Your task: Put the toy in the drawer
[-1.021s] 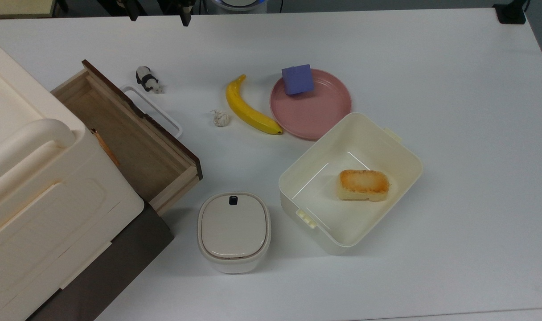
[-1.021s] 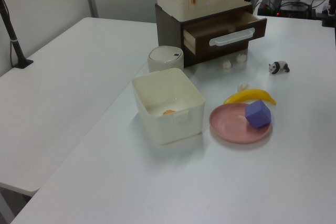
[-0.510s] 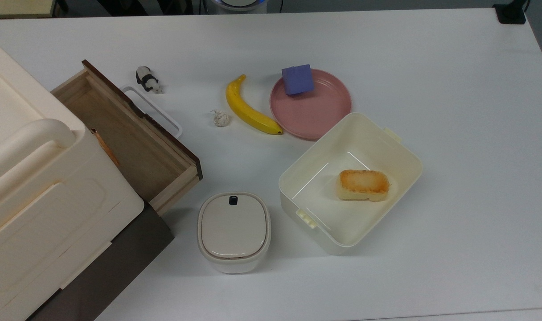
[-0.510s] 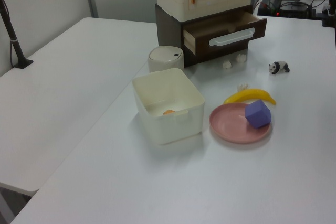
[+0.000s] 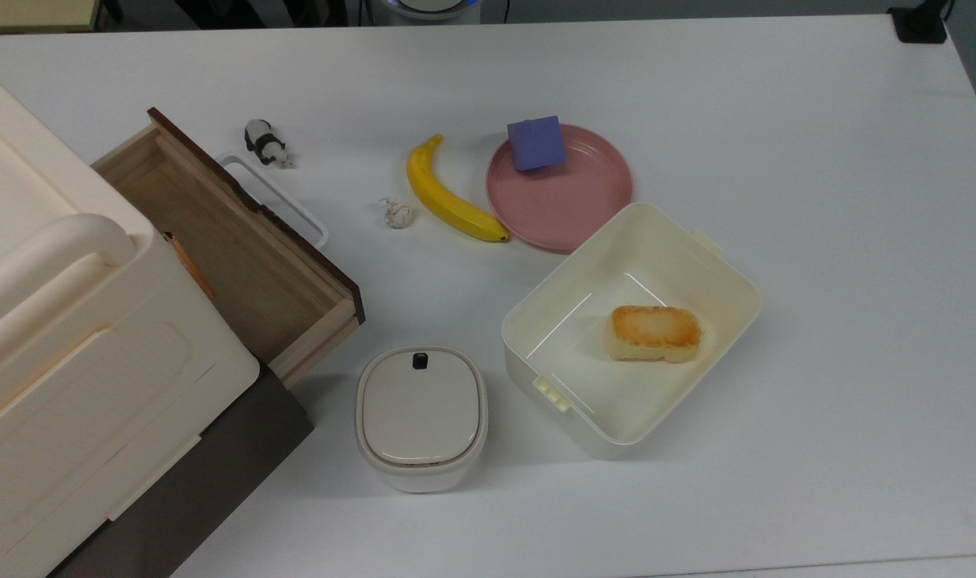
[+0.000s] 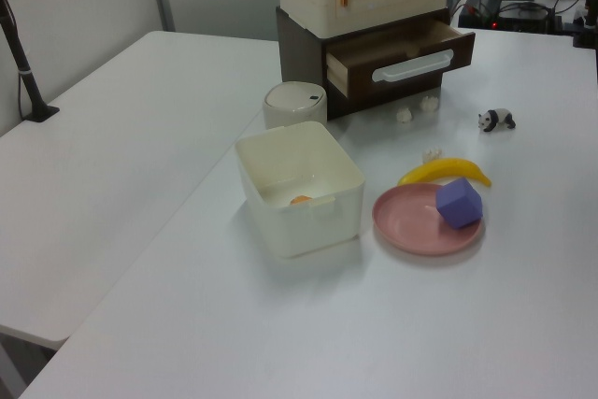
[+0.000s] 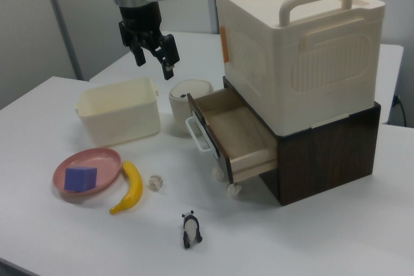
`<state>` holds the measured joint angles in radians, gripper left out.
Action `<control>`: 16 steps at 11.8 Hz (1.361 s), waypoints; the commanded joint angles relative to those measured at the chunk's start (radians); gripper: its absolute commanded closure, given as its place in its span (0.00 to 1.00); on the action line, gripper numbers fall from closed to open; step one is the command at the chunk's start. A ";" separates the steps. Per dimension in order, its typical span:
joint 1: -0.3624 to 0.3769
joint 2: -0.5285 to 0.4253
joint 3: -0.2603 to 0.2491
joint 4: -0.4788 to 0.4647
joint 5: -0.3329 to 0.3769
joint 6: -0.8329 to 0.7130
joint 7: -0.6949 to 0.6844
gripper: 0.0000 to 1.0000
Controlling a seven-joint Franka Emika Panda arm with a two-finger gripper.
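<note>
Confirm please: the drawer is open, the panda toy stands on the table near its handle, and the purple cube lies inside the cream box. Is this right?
Not quite. The top view shows the purple cube on the pink plate, not in the cream box. The drawer is open, and the panda toy stands near its handle.

Table (image 5: pixel 817 160): white and flat; every item listed below is carried directly on it.
Cabinet (image 5: pixel 215 474): dark brown, set at the top view's left edge, with a drawer (image 5: pixel 239 249) pulled open over the table.
Toy (image 5: pixel 265 143): a small black-and-white panda, placed just beside the drawer's white handle, apart from it.
Paper ball (image 5: pixel 396 213): whitish, found between the drawer and the banana.
Banana (image 5: pixel 448 195): yellow, laid just beside the plate.
Plate (image 5: pixel 584 209): pink, placed near the box.
Box (image 5: pixel 536 321): cream, open-topped, with rounded corners.
Lidded container (image 5: pixel 420 413): cream, set between the cabinet and the box.
</note>
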<state>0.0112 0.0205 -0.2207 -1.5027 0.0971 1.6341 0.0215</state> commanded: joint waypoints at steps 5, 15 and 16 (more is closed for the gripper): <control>0.012 0.004 0.003 0.010 0.006 -0.046 0.006 0.00; -0.066 -0.123 0.147 -0.296 -0.226 -0.149 -0.235 0.00; -0.092 -0.135 0.156 -0.321 -0.234 -0.149 -0.265 0.00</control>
<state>-0.0093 -0.0179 -0.1118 -1.6852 -0.1042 1.4827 -0.1565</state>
